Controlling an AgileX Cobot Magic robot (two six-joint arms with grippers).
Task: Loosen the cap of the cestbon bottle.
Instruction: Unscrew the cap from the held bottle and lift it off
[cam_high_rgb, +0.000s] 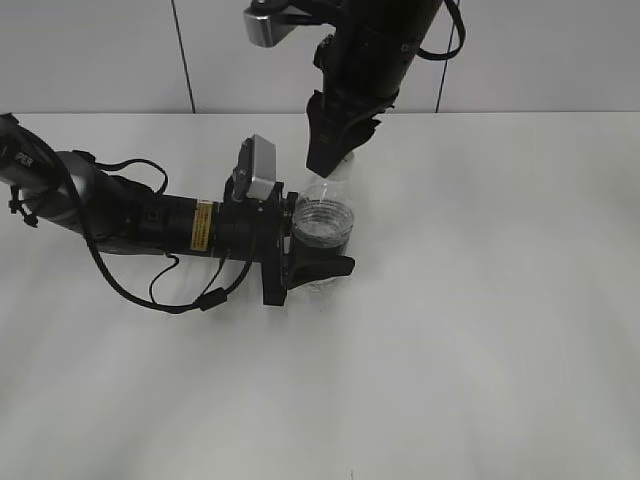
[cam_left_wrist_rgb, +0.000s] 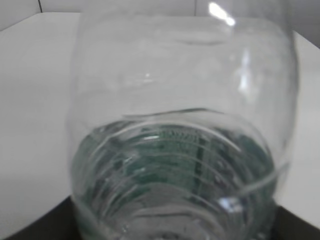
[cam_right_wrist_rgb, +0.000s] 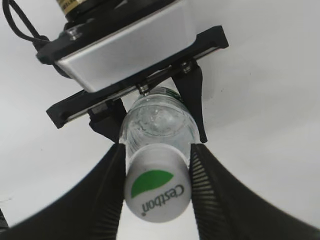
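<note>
The cestbon bottle (cam_high_rgb: 326, 222) stands upright mid-table, clear plastic with a dark green label band (cam_left_wrist_rgb: 175, 150). My left gripper (cam_high_rgb: 318, 238) reaches in level from the left and is shut on the bottle's body. Its black fingers (cam_right_wrist_rgb: 192, 97) flank the bottle low down near its base. The bottle (cam_left_wrist_rgb: 180, 100) fills the left wrist view. My right gripper (cam_right_wrist_rgb: 156, 187) comes down from above. Its ribbed pads (cam_right_wrist_rgb: 202, 185) press both sides of the white cap (cam_right_wrist_rgb: 156, 192), which carries a green mark and lettering. In the exterior view the right gripper (cam_high_rgb: 335, 158) hides the cap.
The white table (cam_high_rgb: 480, 330) runs wide around the bottle, with a grey panelled wall (cam_high_rgb: 100, 50) behind. The left arm (cam_high_rgb: 120, 215) and its cables lie low across the table's left side. The left wrist's silver camera box (cam_right_wrist_rgb: 125, 45) sits close to the left of the bottle.
</note>
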